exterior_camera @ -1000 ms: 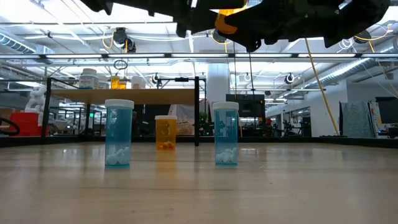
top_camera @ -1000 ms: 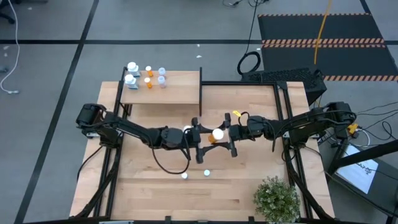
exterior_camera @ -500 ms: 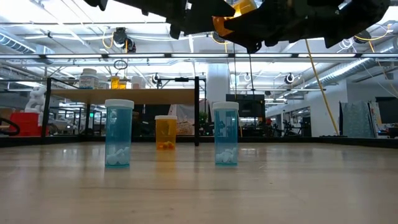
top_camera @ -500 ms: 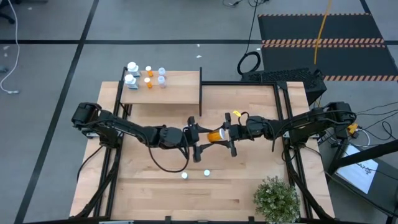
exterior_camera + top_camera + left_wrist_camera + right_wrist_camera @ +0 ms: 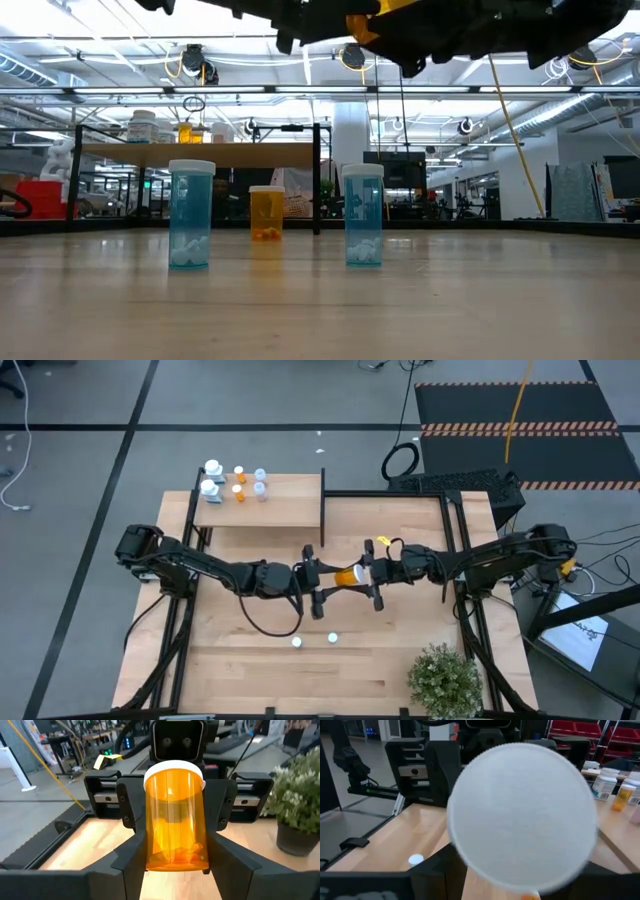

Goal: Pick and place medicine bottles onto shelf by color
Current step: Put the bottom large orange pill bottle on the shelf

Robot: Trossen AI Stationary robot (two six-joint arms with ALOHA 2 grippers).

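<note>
Shelf (image 5: 270, 510): a small wood board at the back left corner of the tabletop (image 5: 400, 660), with a black wall at its right end.
Bottles on the shelf (image 5: 236, 484): white, orange and pale blue ones stand close together at the shelf's back left corner.
Left gripper (image 5: 318, 582): up in the air over the middle of the tabletop. Its fingers (image 5: 125, 865) sit on both sides of the orange bottle's bottom end and press on it.
Orange bottle (image 5: 347, 575): off the table, lying on its side between the two grippers, white cap toward the right arm. Little pills lie inside it.
Right gripper (image 5: 371, 574): up in the air, facing the left one. Its fingers (image 5: 224, 807) squeeze the cap end of the same orange bottle.
Blue bottles (image 5: 191, 228): two stand upright on the tabletop near the front edge, a bit apart, with white pills in them.
Other orange bottle (image 5: 266, 212): stands upright farther back, seen between the two blue ones in the low view.
Plant (image 5: 445, 680): a green bush at the front right corner of the tabletop.
</note>
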